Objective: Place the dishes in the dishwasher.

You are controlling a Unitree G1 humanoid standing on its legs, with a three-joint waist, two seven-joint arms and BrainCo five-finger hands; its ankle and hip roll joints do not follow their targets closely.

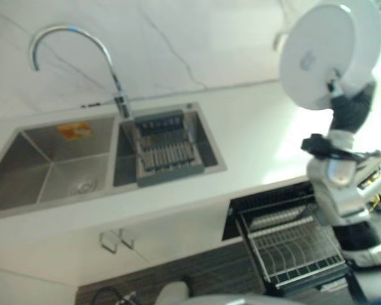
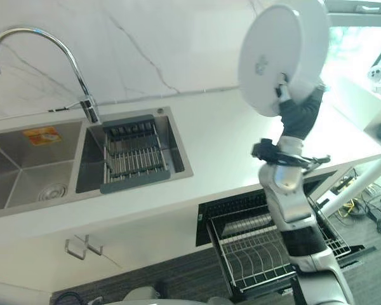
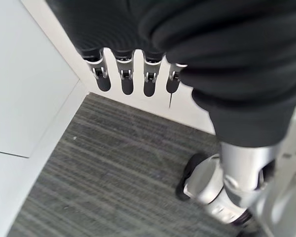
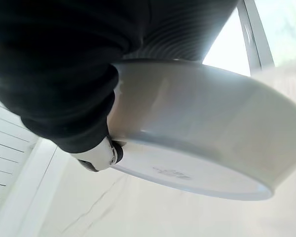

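Note:
A white round dish (image 1: 327, 51) is held high above the counter at the right, its underside turned toward me. My right hand (image 2: 295, 108) grips its lower edge, with the thumb (image 4: 101, 155) pressed against the dish's (image 4: 202, 143) base. Below it, the dishwasher (image 2: 267, 244) is open under the counter, its wire rack (image 1: 295, 248) pulled out and holding no dishes that I can see. My left hand (image 3: 133, 74) hangs low over the grey floor, fingers straight and holding nothing.
A double steel sink (image 1: 70, 165) with a curved tap (image 1: 70, 38) sits at the left; a grey drain rack (image 1: 165, 152) rests in its right basin. The white counter (image 1: 260, 133) runs between the sink and the dishwasher. A window (image 2: 362, 44) is at the far right.

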